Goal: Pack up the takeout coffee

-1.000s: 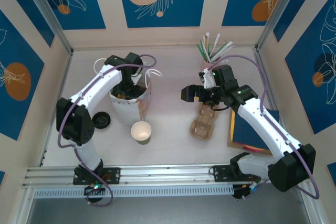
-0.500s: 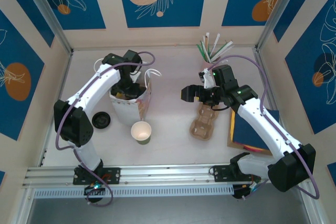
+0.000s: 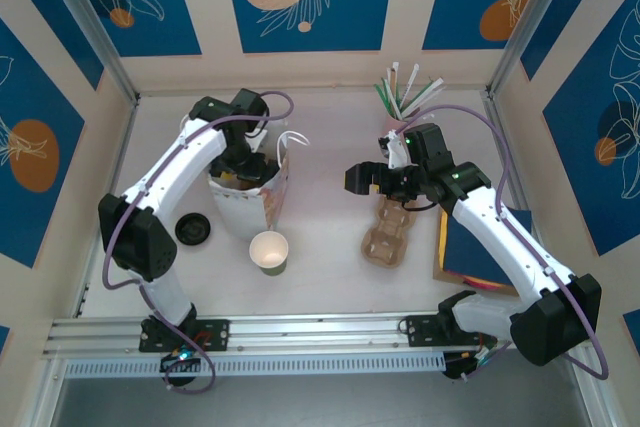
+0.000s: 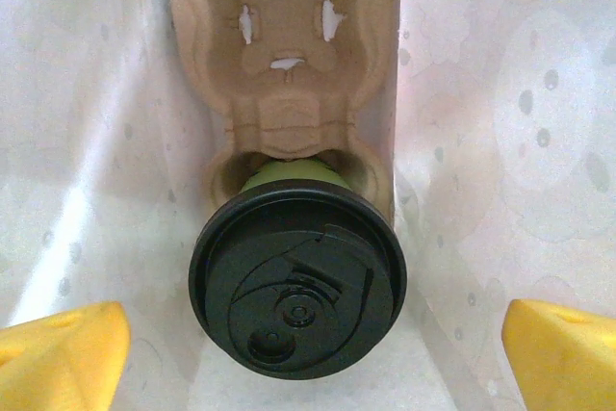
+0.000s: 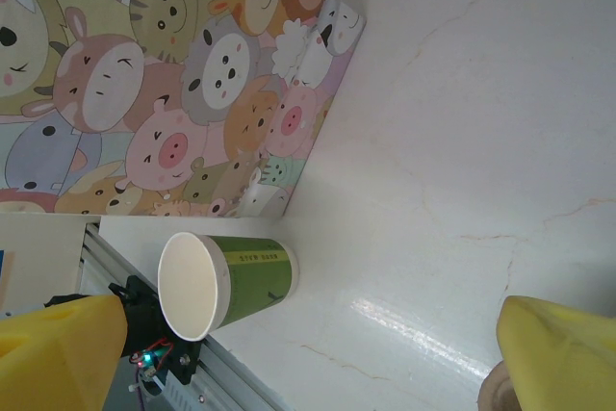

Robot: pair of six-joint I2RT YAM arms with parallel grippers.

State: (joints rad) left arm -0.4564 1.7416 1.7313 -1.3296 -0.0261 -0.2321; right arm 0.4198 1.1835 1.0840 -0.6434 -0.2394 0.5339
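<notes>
The takeout coffee (image 4: 298,281), lid on, sits in a pocket of the cardboard carrier (image 4: 284,55) inside the gift bag (image 3: 243,209), likely so it cannot tip. The left hand (image 3: 248,160) hangs over the bag, spread wide and empty. The right hand (image 3: 372,177), equally wide and empty, hovers above the tabletop (image 3: 330,207).

left arm (image 3: 175,162), right arm (image 3: 500,227): white tubes, black round joints, black bases. thin purple cable (image 3: 118,237) loops along each. tiny green light (image 3: 457,174) on right arm. fingertips (image 4: 58,353) bright yellow, blunt.
</notes>
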